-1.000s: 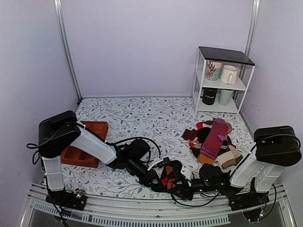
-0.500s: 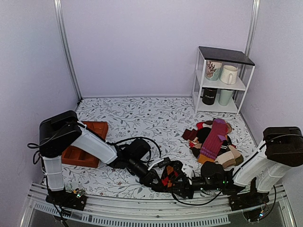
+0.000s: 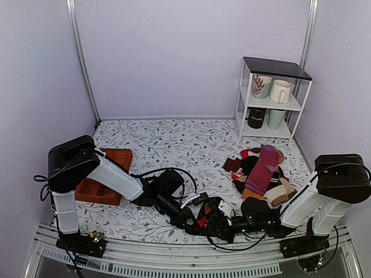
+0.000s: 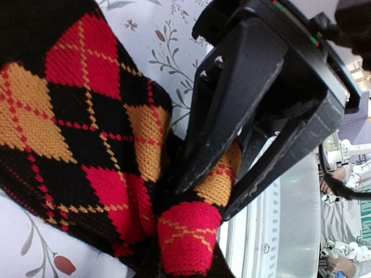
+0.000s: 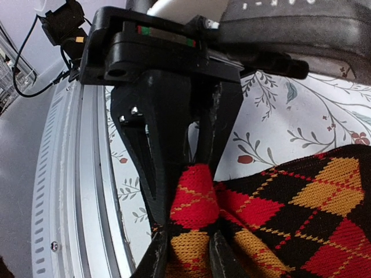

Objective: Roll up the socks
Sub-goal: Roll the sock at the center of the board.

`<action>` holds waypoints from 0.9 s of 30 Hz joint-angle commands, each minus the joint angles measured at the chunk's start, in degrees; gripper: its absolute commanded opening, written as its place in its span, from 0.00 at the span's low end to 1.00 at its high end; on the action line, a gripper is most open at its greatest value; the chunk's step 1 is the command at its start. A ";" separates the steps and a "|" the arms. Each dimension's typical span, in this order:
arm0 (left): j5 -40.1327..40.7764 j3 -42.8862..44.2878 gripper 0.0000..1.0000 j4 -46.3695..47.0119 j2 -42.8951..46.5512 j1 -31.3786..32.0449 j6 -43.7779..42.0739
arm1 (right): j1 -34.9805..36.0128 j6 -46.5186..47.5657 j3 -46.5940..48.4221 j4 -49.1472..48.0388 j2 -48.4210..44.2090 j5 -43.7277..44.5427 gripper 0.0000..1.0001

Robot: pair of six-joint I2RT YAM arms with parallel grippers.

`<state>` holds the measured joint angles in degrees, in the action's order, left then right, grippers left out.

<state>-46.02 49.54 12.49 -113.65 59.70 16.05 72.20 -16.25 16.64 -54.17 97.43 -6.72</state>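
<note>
We see both arms reaching low across the near edge of the table (image 3: 174, 145), meeting tip to tip just ahead of the rail (image 3: 174, 263). The socks (image 4: 87, 116) lie there between them, near the middle of the near edge and well apart from the other clothes at the far right.

The left gripper (image 5: 188, 174) comes in from the left. Its fingers are pressed together on a raised fold of the knit, at a red diamond. The right gripper (image 4: 206, 200) comes from the opposite side, and its fingers are drawn in around a thicker bunch of the same fold, with orange and red fabric between them. The two sets of fingertips almost touch, so neither arm is nearer; both are on the cloth.

From this pinched fold the rest of the socks spreads flat on the table, away from the rail and toward the right arm's side. From above, the grippers cover most of the fabric, so we cannot tell the full long axis.

We judge that the coming move depends on this layout: the fold is the start of the roll, and the flat length lies beyond it.
</note>
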 commanded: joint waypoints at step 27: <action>27.02 -15.65 0.52 30.48 13.55 9.64 -23.32 | -10.54 -25.57 -8.25 -11.77 21.93 -23.98 0.07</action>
<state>-17.30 32.45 39.53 -96.47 66.57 -2.87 61.49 -36.91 11.64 -83.31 114.45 -26.81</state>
